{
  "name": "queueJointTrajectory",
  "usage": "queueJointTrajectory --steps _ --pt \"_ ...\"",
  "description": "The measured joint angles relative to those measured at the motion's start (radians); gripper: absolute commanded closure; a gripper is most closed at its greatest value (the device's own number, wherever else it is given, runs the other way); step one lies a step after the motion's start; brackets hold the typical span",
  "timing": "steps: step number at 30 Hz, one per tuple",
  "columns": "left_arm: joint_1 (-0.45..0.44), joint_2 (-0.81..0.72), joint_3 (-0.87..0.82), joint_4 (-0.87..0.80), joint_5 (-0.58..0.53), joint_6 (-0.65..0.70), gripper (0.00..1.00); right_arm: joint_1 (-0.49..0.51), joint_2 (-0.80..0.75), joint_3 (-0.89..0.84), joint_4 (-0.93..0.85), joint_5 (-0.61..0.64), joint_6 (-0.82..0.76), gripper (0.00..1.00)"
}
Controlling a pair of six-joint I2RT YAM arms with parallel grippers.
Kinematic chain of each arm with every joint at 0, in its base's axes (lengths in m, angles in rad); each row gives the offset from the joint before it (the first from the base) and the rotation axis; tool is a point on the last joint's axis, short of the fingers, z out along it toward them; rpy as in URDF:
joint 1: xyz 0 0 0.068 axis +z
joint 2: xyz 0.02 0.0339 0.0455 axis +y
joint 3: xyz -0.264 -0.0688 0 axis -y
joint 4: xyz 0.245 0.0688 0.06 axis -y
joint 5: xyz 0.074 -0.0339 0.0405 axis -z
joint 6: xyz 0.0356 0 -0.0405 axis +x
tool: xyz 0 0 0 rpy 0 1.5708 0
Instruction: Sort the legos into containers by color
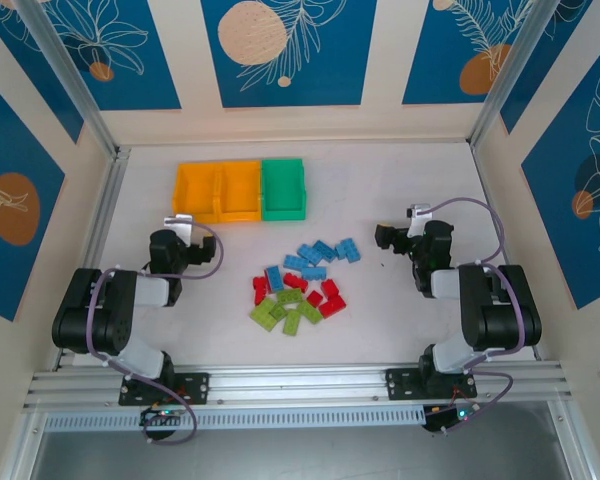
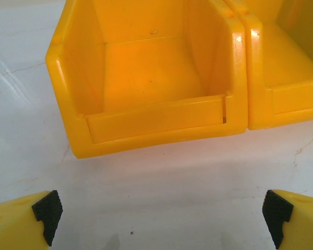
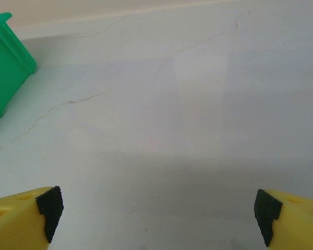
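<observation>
Left claw (image 2: 161, 213): jaws wide apart, nothing in it. Right claw (image 3: 159, 213): wide apart too, also holding nothing.

The legos (image 1: 300, 288) lie in a loose pile btwn the two claws, to the right of the left claw & to the left of the right one. Blue ones (image 1: 322, 254) sit closest to the right claw. Red ones (image 1: 298, 288) & green ones (image 1: 278, 312) sit back toward the arm bases.

Each brick is prob. very light, hard & smooth. It won't squash but could slip or pop out. Best to pinch one across its long flat sides, from above.

The bricks are packed close, some touching, so a claw coming down may bump the ones next to it. An edge brick looks easiest.

First orange bin (image 2: 146, 78) is right in front of the left claw. Second orange bin (image 2: 287, 62) touches it on the right. Green bin (image 3: 5, 62) is ahead-left of the right claw. All sit on a white table (image 1: 400, 180).
</observation>
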Motion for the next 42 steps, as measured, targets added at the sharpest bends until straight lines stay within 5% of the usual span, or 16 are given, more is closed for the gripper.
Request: queueJointTrajectory --steps 8,14,19,25,42 --pt "-0.021 -0.251 0.129 -0.355 -0.076 -0.070 0.00 0.019 -0.309 0.341 -0.641 0.098 0.216 0.04" --pt "-0.051 -0.408 0.433 -0.874 -0.123 -0.388 0.08 0.077 -0.364 0.667 -1.117 -0.018 0.418 0.05" --pt "-0.214 -0.378 0.571 -1.194 -0.052 -0.637 0.14 0.229 -0.298 0.753 -1.395 -0.125 0.478 0.05" --pt "-0.458 -0.161 0.657 -1.386 0.031 -0.770 0.14 0.291 -0.219 0.781 -1.519 -0.168 0.516 0.05" --pt "-0.629 0.194 0.864 -1.537 0.103 -0.708 0.25 0.328 -0.192 0.784 -1.543 -0.171 0.569 0.05"
